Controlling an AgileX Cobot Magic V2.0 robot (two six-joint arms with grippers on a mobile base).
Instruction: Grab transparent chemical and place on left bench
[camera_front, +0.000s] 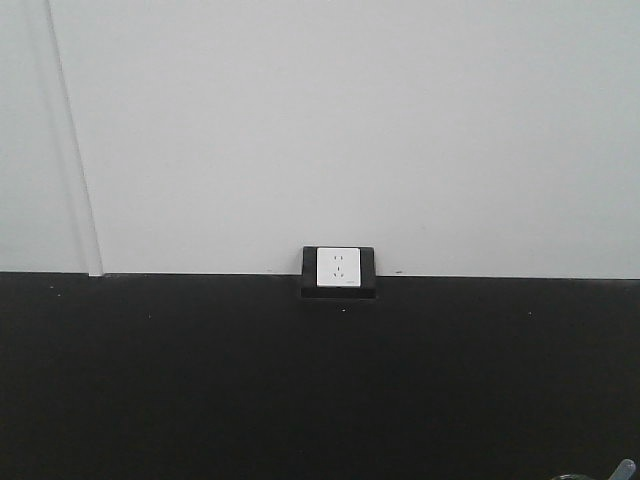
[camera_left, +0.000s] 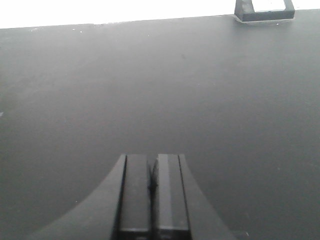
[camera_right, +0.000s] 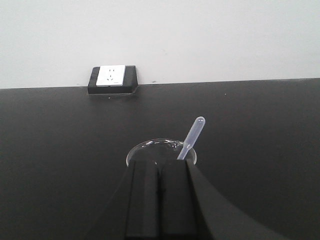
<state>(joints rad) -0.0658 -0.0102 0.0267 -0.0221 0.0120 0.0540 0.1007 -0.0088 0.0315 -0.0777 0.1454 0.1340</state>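
The transparent chemical stood upright on the black bench, at twelve o'clock just beyond the right gripper, the nearer one. Its pipette leaned toward one o'clock. The jaws of that gripper and of the left gripper were pressed together.

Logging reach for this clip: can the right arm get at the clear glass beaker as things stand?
Probably yes. The glass beaker, with a dropper in it, stands directly beyond the right gripper, nothing between them; the shut jaws would need to open first.
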